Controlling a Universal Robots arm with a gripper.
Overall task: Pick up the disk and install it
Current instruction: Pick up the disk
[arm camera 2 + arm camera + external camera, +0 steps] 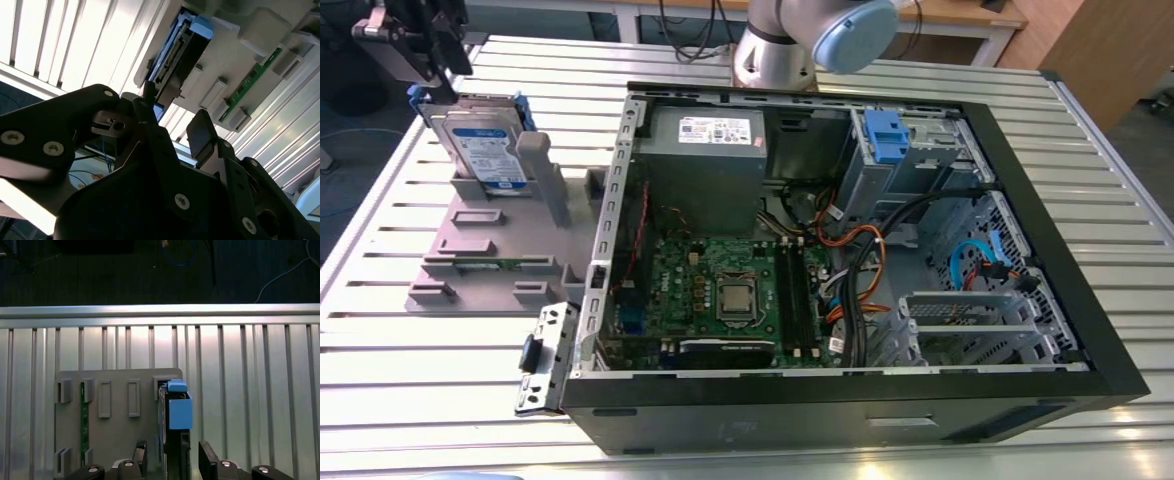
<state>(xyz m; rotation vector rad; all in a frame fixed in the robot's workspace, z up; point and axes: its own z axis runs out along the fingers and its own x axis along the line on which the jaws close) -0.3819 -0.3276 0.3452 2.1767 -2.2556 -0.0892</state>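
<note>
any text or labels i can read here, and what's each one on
No text here can be read.
White and blue label on the disk: print too small to read.
White sticker on the power supply: print too small to read.
Markings on the motherboard: too blurred to read.

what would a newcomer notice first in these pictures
The open computer case lying on the slatted table draws the eye first, its green motherboard bare in the middle of the exterior view. At that view's left the disk stands on edge in a grey holder. In the first wrist view the open gripper straddles the disk, one finger on each side.
</note>
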